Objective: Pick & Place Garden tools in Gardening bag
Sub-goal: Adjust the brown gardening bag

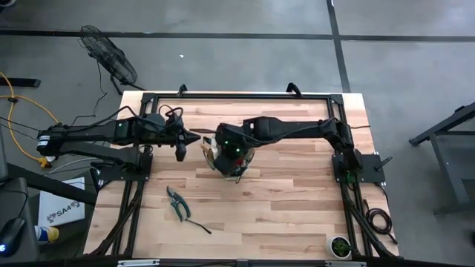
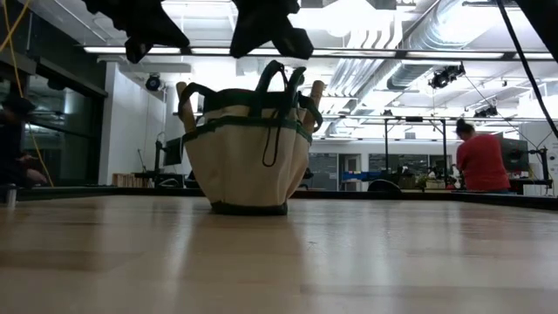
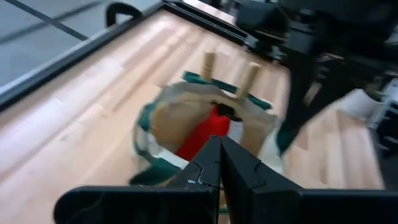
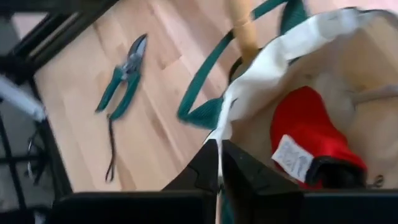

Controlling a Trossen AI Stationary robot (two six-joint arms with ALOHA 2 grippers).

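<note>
My right pincer (image 4: 219,163) is closed empty above the gardening bag (image 2: 248,144) (standing mid-surface), left pincer (image 3: 219,163) closed empty; next I fetch the pruning shears (image 1: 177,203) near the front-left corner.

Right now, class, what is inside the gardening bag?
Inside the bag lies a red glove with a white tag. Two wooden handles stick up at its rim. The tools' metal ends and the bag's bottom are covered, so anything deeper cannot be seen.

White box (image 1: 63,210) lying on the floor left of the table, showing dark letters reading roughly "SAA", white tag (image 4: 292,157) sitting on the red glove (image 4: 308,134) in the bag, its print too small to read
</note>
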